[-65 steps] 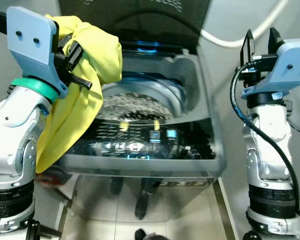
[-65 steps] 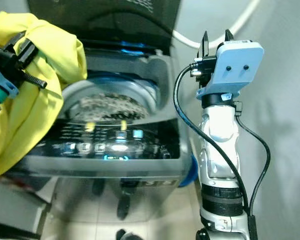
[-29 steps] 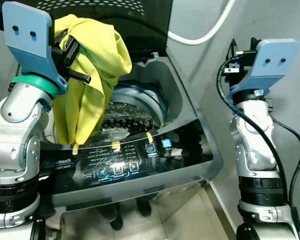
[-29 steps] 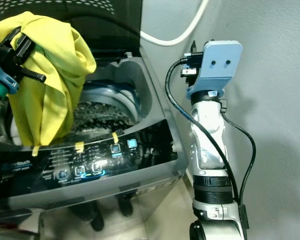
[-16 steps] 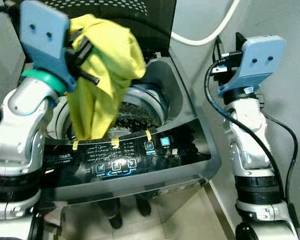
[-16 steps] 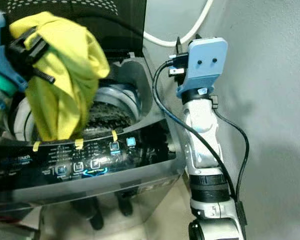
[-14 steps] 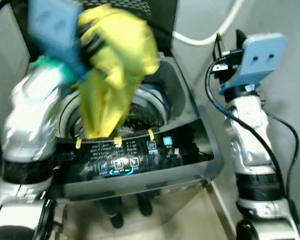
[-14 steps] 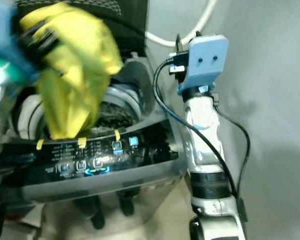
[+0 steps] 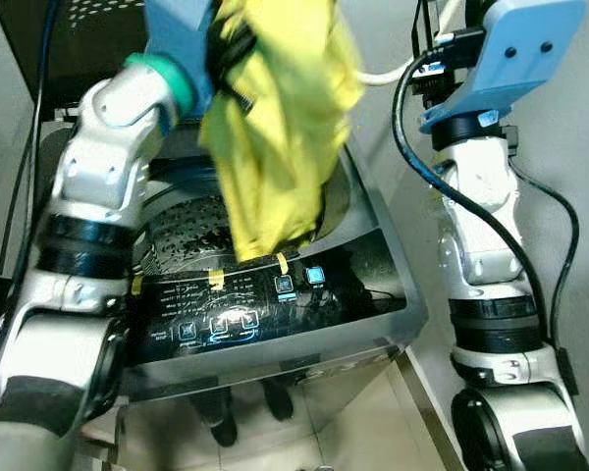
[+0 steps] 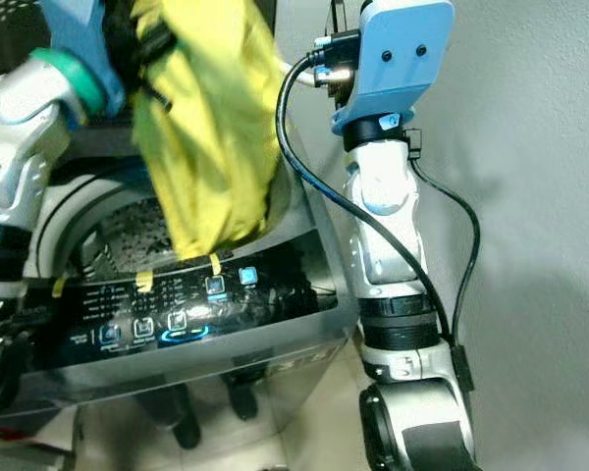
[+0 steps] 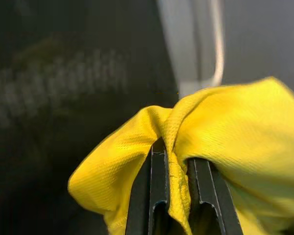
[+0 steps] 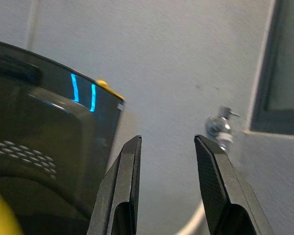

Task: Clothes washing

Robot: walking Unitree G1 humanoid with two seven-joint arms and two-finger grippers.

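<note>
Left gripper (image 11: 179, 171) pinching yellow garment (image 9: 275, 137), fingers clamped on fold, cloth hanging above washer drum (image 9: 182, 231). Right gripper (image 12: 166, 181) raised by wall, fingers parted, empty. I lower over drum centre before releasing, keep hem off control panel (image 9: 245, 314).

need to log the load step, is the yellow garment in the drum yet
Not yet: the yellow garment hangs from the shut left gripper above the washer drum.
</note>
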